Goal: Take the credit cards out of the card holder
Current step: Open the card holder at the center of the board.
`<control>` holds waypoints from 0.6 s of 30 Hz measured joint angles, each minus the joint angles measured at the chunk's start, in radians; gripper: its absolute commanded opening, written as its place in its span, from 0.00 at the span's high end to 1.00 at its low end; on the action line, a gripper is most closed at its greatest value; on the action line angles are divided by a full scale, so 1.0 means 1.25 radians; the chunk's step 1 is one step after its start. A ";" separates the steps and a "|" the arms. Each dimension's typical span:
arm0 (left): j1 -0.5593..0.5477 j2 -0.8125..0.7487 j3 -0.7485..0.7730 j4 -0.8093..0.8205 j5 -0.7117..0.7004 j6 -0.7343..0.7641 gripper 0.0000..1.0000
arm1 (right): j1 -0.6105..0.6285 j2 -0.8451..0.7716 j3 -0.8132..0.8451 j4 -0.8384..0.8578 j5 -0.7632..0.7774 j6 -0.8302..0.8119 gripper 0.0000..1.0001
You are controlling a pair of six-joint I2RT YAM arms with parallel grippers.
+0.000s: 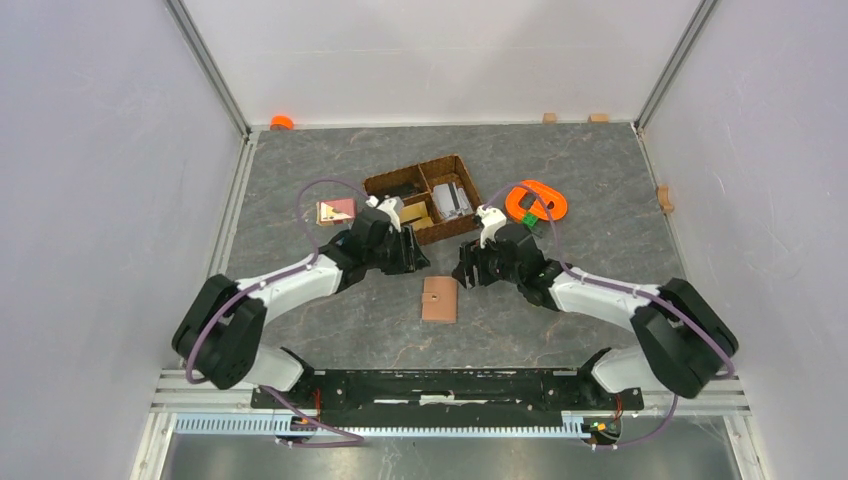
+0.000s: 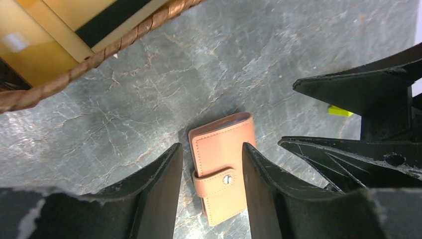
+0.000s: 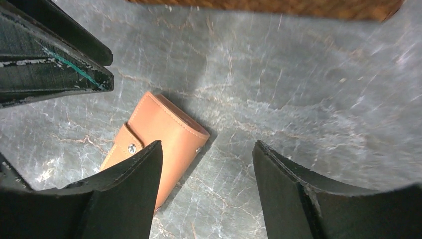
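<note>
left gripper (image 2: 211, 146): jaws stood apart, nothing clamped. It hung over the card holder (image 2: 221, 167), which showed through the gap between its fingers (image 2: 154, 194) in the left wrist view. Top view put the fingertips just on the far-left side of the holder, clear of it.

right gripper (image 3: 208, 144): jaws also apart, wide gap, empty. From its wrist view the holder sat off to the left, one corner hidden behind the left fingertip. The holder's right part and bare table (image 1: 380, 325) lay in the gap.

card holder: flat on the table, folded closed, strap tab snapped onto a silver stud. It lay between the two grippers and a little nearer the arm bases, on the near side of the woven basket (image 1: 412, 169), not touching it. A thin pale edge showed at its far end in the left wrist view; couldn't tell what that was.

credit cards (image 1: 452, 198): grey flat pieces lay in the basket's right-hand compartment, likely the cards, too small to be sure.

other bits: pink-and-tan flat piece (image 1: 336, 211) left of the basket, orange loop-shaped thing (image 1: 537, 200) right of it, both well apart from the holder
</note>
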 measured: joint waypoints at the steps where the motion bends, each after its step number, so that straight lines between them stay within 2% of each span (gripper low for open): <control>1: 0.000 0.025 0.008 -0.006 0.011 0.000 0.46 | -0.009 0.020 0.000 0.004 -0.025 0.016 0.30; 6: -0.001 0.087 0.020 -0.027 0.048 0.000 0.47 | -0.048 0.096 -0.021 0.045 -0.144 0.090 0.27; 13: -0.010 0.150 0.050 -0.051 0.082 0.000 0.50 | -0.053 0.119 -0.042 0.078 -0.219 0.142 0.28; 18: -0.023 0.175 0.049 -0.050 0.099 0.000 0.49 | -0.037 0.146 -0.042 0.119 -0.250 0.154 0.37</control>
